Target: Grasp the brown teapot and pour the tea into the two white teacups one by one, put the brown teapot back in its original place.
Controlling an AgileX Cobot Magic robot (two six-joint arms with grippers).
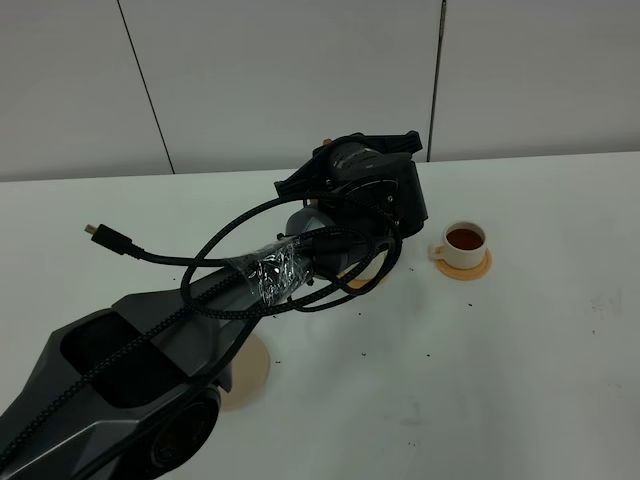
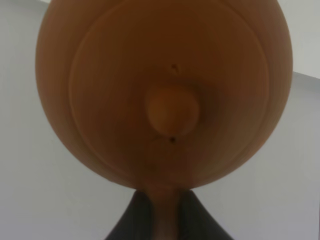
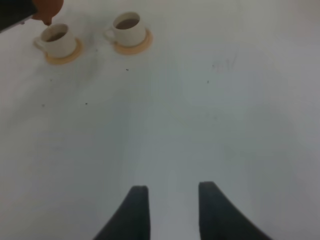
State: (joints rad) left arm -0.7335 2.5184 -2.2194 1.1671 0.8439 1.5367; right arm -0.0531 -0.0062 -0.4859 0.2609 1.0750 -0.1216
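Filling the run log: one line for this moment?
left gripper: shut on teapot | spout over second cup | first cup: filled | right gripper: open, idle

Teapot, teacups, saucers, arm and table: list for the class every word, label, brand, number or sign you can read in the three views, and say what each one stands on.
None: no readable text in any view.
Brown teapot: plain clay, no mark.
Teacup and its orange saucer: plain.
Second teacup: plain.
Left arm: no legible label; the clear tape around its cables is unprinted.
White table: only dark specks and faint scuffs.
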